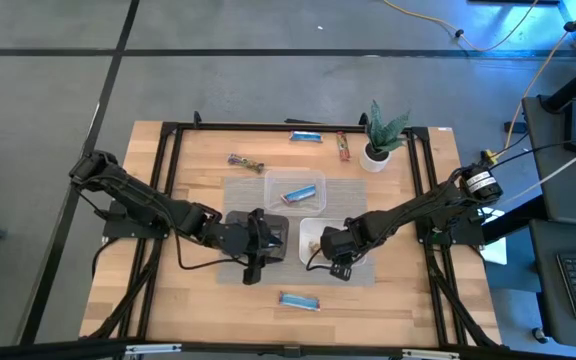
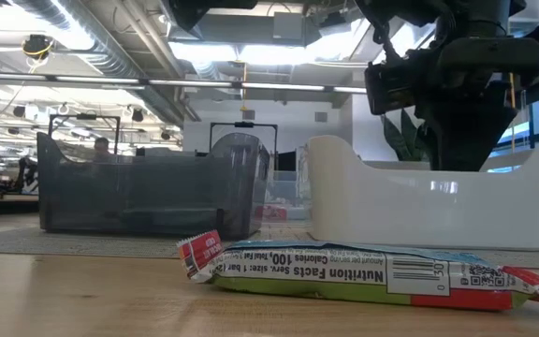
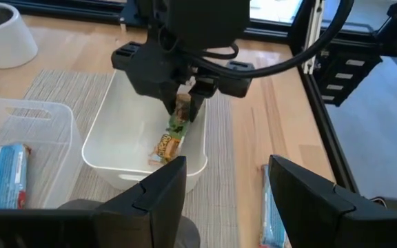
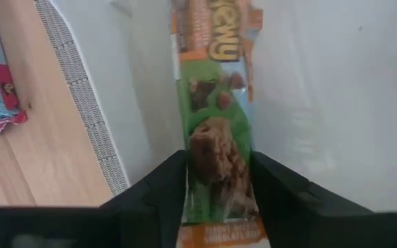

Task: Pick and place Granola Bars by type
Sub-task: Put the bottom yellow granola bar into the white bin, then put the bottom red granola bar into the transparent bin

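Observation:
My right gripper [image 3: 183,103] hangs over the white tray [image 1: 313,232], letting go of a green, brown and orange granola bar [image 4: 216,103]. My left gripper [image 3: 226,186] hovers open over the black tray [image 1: 240,228], beside the white one, and touches nothing. One blue bar [image 1: 301,193] lies flat in the clear tray [image 1: 268,180]. Another blue bar [image 1: 299,300] lies on the wood near the table's near edge and fills the foreground of the low view [image 2: 363,271]. More bars lie flat toward the far edge: a blue one [image 1: 306,137], an orange-brown one [image 1: 343,147] and a dark one [image 1: 246,162]. My right gripper is letting go of the green and orange bar between its two fingers at the upper end [image 4: 219,179]. The fingers come from above, pointing down, and lie across the bar's width. The bar is tilted below them, its lower end [image 3: 163,150] down inside the white tray. Whether that end touches the floor, I cannot tell.
A grey woven mat [image 1: 353,195] lies under the three trays. A small potted plant [image 1: 380,135] stands at the far right corner. Black frame rails [image 1: 168,150] run along the table's left, right and far sides. Bare wood stretches along the near edge beside the blue bar.

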You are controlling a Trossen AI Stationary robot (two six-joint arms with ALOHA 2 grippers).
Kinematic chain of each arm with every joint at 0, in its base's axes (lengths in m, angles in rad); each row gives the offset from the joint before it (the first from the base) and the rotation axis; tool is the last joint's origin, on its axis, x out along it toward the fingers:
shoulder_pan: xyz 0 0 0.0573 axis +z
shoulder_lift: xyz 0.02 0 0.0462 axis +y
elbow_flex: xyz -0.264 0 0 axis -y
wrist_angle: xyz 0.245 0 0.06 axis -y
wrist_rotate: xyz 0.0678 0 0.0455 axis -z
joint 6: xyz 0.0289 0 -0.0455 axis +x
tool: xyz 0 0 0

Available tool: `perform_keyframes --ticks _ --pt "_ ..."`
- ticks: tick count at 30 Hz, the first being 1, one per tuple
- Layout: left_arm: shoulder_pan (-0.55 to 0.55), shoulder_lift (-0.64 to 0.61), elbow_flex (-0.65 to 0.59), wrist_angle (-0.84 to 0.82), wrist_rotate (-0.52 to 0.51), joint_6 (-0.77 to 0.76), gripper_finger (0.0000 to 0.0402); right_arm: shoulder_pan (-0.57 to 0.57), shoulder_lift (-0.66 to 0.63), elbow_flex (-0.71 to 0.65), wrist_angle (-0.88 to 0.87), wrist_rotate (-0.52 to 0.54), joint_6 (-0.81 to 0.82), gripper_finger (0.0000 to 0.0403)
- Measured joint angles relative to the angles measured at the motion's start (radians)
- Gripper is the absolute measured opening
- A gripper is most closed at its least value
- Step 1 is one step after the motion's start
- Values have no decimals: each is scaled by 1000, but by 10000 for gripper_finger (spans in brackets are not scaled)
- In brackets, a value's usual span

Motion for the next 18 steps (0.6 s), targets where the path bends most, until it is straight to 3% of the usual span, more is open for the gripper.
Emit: perform_keyframes --ticks 9,14,18 --pt "0 0 0 0 5 2 198 -5 -13 23 -86 72 0 256" --pt "0 0 0 0 6 2 198 3 -56 123 -238 185 -1 277" --pt "0 0 0 0 9 1 198 51 -87 226 -253 261 -27 279"
